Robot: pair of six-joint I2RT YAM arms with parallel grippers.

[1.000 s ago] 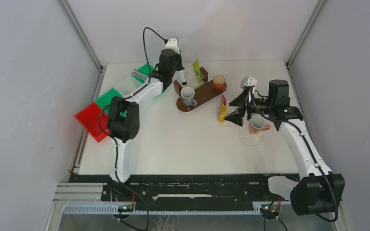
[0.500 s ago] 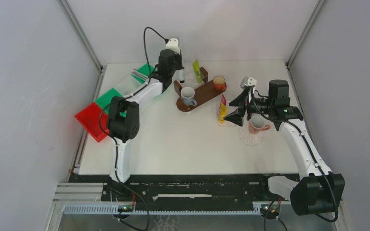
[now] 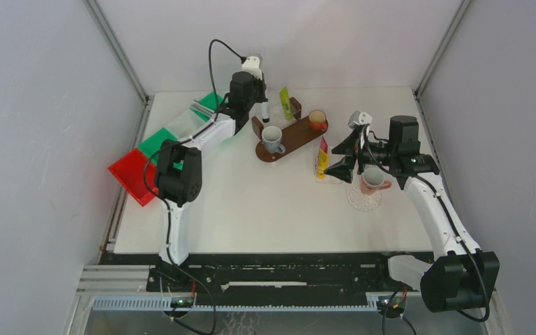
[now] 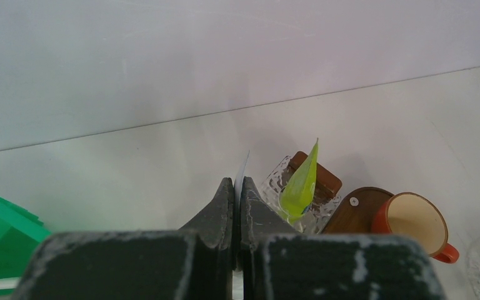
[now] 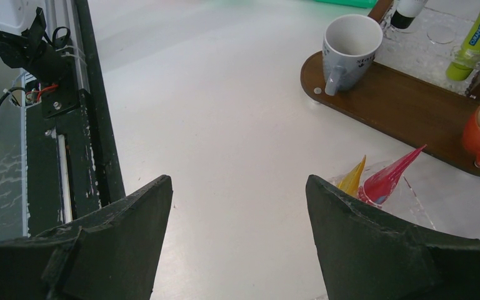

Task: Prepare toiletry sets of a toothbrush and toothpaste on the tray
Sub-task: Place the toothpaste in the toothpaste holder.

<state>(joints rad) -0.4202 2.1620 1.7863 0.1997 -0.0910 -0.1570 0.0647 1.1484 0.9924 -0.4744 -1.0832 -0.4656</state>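
**Red bin** (image 3: 132,176), **green bin** (image 3: 155,143): side by side at the far left edge of the surface (image 3: 251,209).

**Left fingers** (image 4: 224,203): pressed together on a white toothpaste tube. It is held roughly upright over the far left end of the wooden tray. Its dark lower end hangs at the left part of the clear glass; whether the two touch cannot be told.

**Wooden tray** (image 3: 294,138): oblong, lying at a slant toward the back of the surface.

**Grey mug** (image 3: 273,138): upright on the tray's near left end, empty.

**Clear glass** (image 4: 281,184): at the tray's far edge, with a green-yellow tube (image 3: 285,103) standing in it, tip up.

**Orange mug** (image 3: 317,120): upright on the tray's right end, empty.

**Second clear glass** (image 5: 406,197): off the tray, on the surface near its right end. It holds a red tube (image 5: 387,178) and a yellow tube (image 5: 352,178), both tip up.

**Right fingers** (image 5: 356,231): spread wide with nothing between them, above the surface just beside the second glass.

**Pink mug** (image 3: 372,180): upright on a clear glass dish (image 3: 360,202), off the tray, under the right arm.
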